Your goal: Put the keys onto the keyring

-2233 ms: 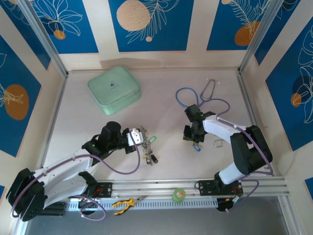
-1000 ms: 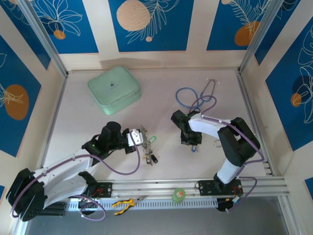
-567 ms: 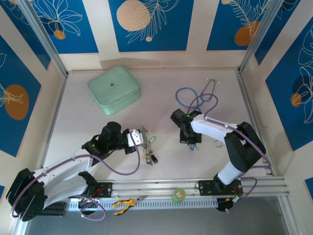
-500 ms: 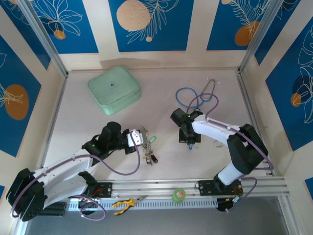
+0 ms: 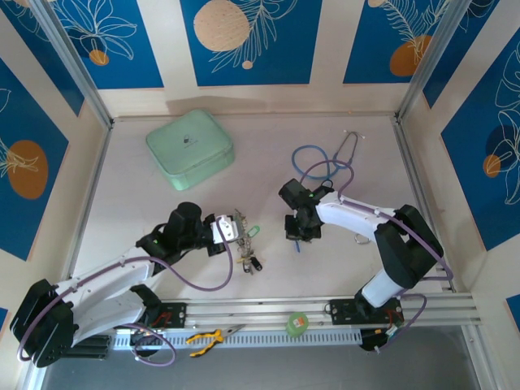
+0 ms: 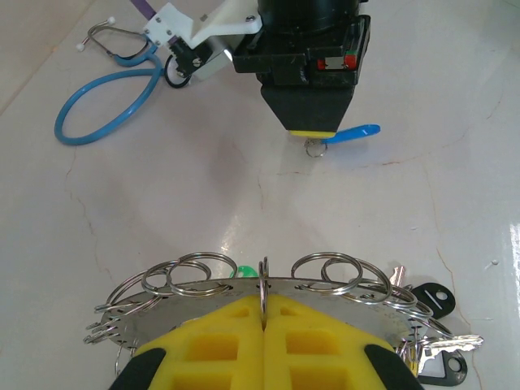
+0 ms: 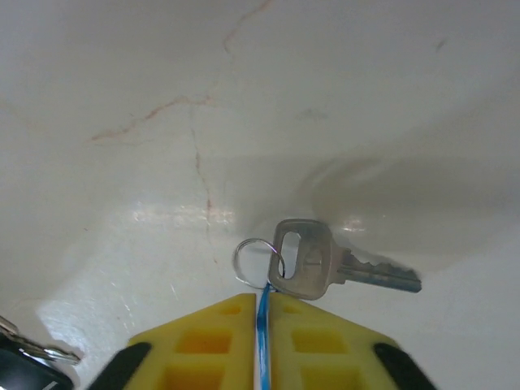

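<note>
My left gripper is shut on the keyring, a flat silvery plate with several split rings along its rim. The yellow pads pinch one upright split ring at its edge. Keys with black tags and a green tag hang from it. My right gripper is shut on the blue tag of a silver key, which dangles from a small ring just above the table. In the left wrist view the right gripper faces the keyring, with the blue tag sticking out sideways.
A mint-green case sits at the back left. A blue stethoscope lies behind the right arm, and a loose metal ring beside it. Yellow pliers and a green tape roll rest on the front rail.
The right gripper has carried the blue-tagged key leftward, closer to the keyring. The left arm and keyring have stayed still.
</note>
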Available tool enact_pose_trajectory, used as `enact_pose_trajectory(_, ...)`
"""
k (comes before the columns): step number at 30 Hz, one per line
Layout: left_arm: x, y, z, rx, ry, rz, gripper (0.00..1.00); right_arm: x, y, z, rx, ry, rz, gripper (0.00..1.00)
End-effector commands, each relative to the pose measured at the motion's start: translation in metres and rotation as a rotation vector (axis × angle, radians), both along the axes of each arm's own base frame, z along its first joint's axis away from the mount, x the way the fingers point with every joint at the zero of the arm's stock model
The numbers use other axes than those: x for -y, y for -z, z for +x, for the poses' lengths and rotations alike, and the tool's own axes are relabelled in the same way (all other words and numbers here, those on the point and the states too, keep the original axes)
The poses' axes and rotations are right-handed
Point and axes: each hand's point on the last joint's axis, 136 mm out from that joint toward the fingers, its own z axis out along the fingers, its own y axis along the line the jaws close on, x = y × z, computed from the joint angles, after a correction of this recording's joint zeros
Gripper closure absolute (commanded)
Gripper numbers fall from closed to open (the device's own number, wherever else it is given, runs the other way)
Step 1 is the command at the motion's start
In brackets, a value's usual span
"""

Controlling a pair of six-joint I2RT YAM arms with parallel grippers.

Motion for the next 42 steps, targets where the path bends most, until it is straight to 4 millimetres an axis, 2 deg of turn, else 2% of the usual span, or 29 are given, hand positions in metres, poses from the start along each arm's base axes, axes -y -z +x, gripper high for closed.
enact_pose_trajectory(1,0.002,0.003,-0.008,-0.001,0.040,0.008,1.00,0.008,0.001,-0.012,-0.057,0.026,-0.006,0.73)
enact_pose_trajectory(5,0.002,0.003,-0.008,-0.001,0.040,0.009,1.00,0.010,-0.009,-0.006,-0.028,0.038,-0.022,0.63)
enact_pose_trajectory(10,0.001,0.002,-0.008,0.001,0.039,0.009,1.00,0.004,-0.007,0.000,-0.025,0.045,-0.031,0.57)
enact_pose_trajectory(17,0.001,0.003,-0.009,0.000,0.043,0.011,1.00,-0.002,0.001,0.012,0.005,0.016,-0.104,0.58)
enact_pose_trajectory(22,0.002,0.003,-0.010,0.000,0.046,0.012,1.00,0.001,0.007,0.019,0.001,-0.057,-0.144,0.58)
enact_pose_trajectory(29,0.002,0.004,-0.010,-0.002,0.046,0.016,1.00,-0.006,0.016,0.013,-0.045,-0.077,-0.141,0.59)
enact_pose_trajectory(34,0.002,0.004,-0.010,0.000,0.048,0.017,1.00,-0.007,0.020,0.009,-0.059,-0.088,-0.154,0.63)
enact_pose_trajectory(42,0.001,0.003,-0.010,0.005,0.047,0.016,1.00,-0.005,0.015,0.007,-0.053,-0.096,-0.183,0.82)
